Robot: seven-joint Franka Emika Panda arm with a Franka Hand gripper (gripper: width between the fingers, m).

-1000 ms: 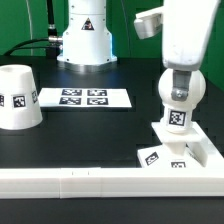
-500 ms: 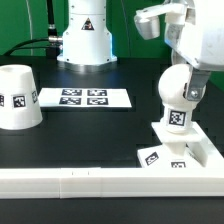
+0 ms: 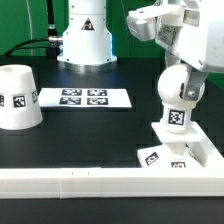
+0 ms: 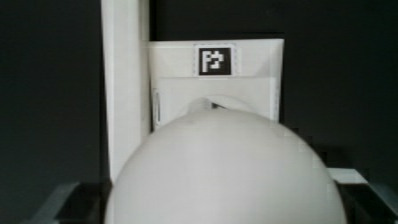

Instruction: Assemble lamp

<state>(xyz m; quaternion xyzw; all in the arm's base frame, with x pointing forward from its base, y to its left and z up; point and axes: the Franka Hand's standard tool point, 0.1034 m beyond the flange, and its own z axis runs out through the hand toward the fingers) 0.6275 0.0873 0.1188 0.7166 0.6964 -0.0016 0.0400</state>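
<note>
In the exterior view your arm leans in from the upper right, wrist canted. Its jaws pinch the round head of the white ball-topped cylindrical plastic bulb (image 3: 177, 116), which stands upright on the blocky square white base (image 3: 171, 153), near the long white rail (image 3: 90, 182) on the black bench (image 3: 95, 135). In the wrist view you look down over the bulb's dome (image 4: 222, 160), which fills the gap between the jaws, with the tagged base (image 4: 217, 85) below it.

I record a black table (image 3: 90, 135). Directly on it: the shade (image 3: 18, 97), mouth down, at frame left; the marker board (image 3: 84, 98) upper centre; the base (image 3: 178, 152) lower right, just beside the long white rail (image 3: 80, 180) along the bottom.
</note>
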